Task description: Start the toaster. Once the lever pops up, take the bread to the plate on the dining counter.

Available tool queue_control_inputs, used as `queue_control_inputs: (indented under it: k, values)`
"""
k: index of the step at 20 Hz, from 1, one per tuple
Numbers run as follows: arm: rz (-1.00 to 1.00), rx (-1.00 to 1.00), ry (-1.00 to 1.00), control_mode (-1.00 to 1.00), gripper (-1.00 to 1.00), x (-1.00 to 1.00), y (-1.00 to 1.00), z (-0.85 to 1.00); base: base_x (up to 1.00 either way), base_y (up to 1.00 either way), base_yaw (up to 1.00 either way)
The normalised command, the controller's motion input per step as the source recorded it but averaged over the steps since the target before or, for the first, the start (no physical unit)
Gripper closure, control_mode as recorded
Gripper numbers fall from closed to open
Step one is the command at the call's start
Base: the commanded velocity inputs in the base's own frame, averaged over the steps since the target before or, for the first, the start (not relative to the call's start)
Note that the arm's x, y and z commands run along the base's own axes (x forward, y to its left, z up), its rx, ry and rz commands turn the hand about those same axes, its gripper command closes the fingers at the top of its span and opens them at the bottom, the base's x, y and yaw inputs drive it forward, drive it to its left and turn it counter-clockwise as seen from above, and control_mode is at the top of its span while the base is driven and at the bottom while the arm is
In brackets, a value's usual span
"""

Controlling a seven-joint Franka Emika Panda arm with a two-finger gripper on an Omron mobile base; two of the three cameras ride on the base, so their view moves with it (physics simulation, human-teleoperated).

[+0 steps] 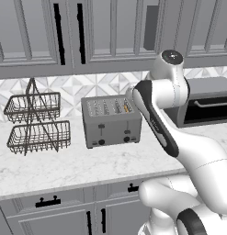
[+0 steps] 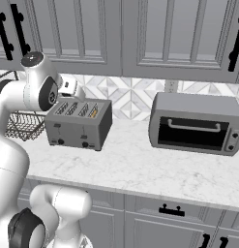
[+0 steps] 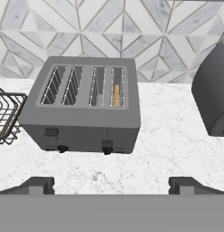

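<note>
**Gripper Spread Wide Above the Worktop, Toaster Ahead**

In the hand view, the gripper (image 3: 111,183) is seen with its two dark fingertips (image 3: 37,185) set far apart at the bottom of the frame. Nothing is held between them and nothing is touched; bare marble worktop (image 3: 163,149) lies between and below the jaws.

Beyond the fingertips, the toaster (image 3: 84,108) is seen standing on the worktop, its front toward the camera. Two black levers and two black knobs are carried across its front face. The left lever is seen higher on the face than the right one. The bread (image 3: 116,94) is seated in the rightmost of the four top slots, only its golden edge being visible.

A wire basket rack (image 1: 36,121) is placed beside the toaster on one side, and a toaster oven (image 2: 196,123) stands apart on the other. A patterned tile backsplash (image 3: 109,27) is seen behind, with grey wall cabinets (image 2: 140,34) above.
</note>
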Motion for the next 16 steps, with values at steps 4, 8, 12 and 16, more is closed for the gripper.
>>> queue_control_inputs:
  k: [4, 8, 12, 16]
  values:
    - [0.00, 0.00, 0.00, -1.00, -1.00, 0.00, 0.00, 0.00, 0.00, 0.00, 0.00]
    - [0.00, 0.00, 0.00, -1.00, -1.00, 0.00, 0.00, 0.00, 0.00, 0.00, 0.00]
    - [0.00, 0.00, 0.00, -1.00, -1.00, 0.00, 0.00, 0.00, 0.00, 0.00, 0.00]
    - [0.00, 0.00, 0.00, -1.00, -1.00, 0.00, 0.00, 0.00, 0.00, 0.00, 0.00]
